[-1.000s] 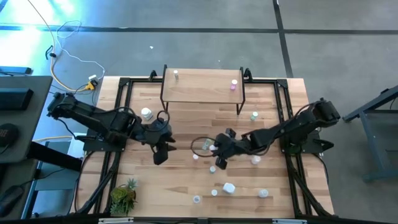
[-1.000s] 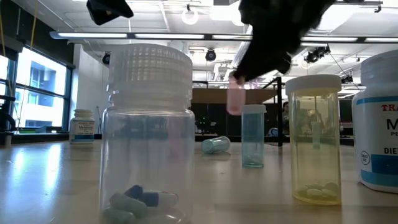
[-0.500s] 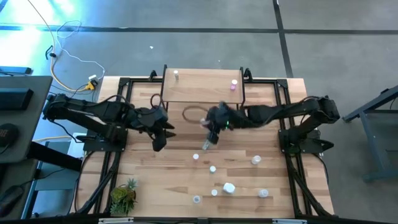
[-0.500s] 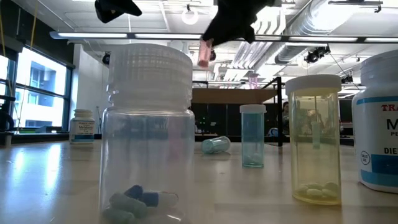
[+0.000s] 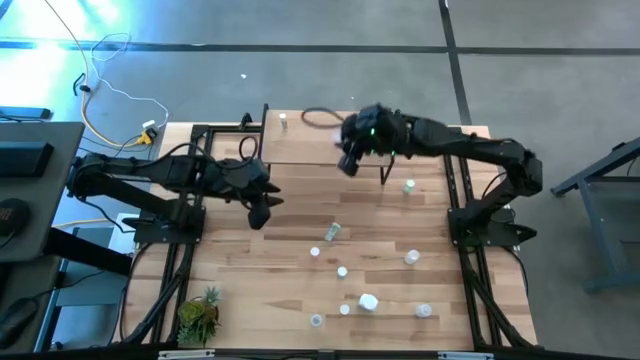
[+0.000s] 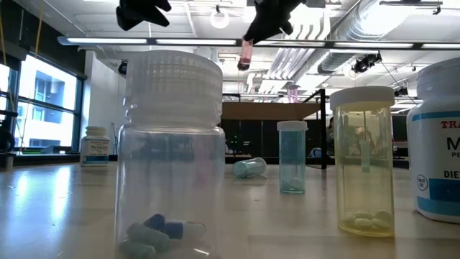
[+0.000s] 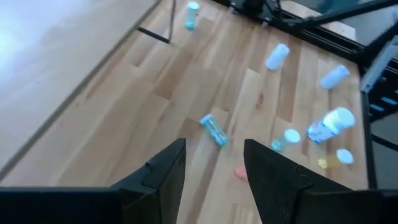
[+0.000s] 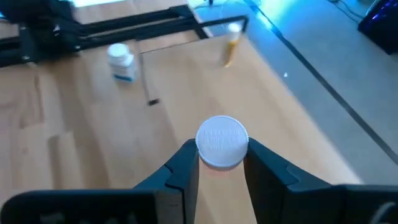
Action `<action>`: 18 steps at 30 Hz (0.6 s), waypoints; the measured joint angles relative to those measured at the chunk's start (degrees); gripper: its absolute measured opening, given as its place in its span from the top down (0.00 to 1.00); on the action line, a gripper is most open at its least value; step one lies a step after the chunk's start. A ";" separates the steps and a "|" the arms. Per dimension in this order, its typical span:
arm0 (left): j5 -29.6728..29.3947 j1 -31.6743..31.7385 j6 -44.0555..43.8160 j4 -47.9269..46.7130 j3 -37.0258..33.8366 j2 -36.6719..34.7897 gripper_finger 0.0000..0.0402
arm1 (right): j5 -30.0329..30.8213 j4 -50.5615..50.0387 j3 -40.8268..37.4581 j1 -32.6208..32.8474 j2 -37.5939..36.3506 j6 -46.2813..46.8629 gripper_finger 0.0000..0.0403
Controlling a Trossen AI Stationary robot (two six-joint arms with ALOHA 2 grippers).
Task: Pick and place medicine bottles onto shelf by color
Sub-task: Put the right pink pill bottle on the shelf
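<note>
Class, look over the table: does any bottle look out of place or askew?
One clear vial lies tipped on its side on the tabletop, mid-table, while the bottles around it stand upright. Nothing looks spilled. The right end effector, over the shelf, grips a white-capped bottle.

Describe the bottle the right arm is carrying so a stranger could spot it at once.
Find the low light-wood shelf at the far edge of the table. The right tool hangs above it, shut on a small pink-bodied bottle with a ribbed white cap. It is the only bottle held in the air.
</note>
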 joint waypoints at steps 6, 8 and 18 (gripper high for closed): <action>-0.37 2.56 0.45 0.66 0.00 0.02 0.62 | -5.69 -0.05 0.35 -7.81 0.04 -3.13 0.77; -0.48 3.19 0.92 0.92 0.00 0.02 0.62 | -6.92 -0.37 0.31 -10.32 0.06 -4.35 0.77; -0.71 7.42 0.93 2.36 0.00 0.04 0.62 | -15.03 -0.77 0.22 -21.36 1.69 -10.30 0.77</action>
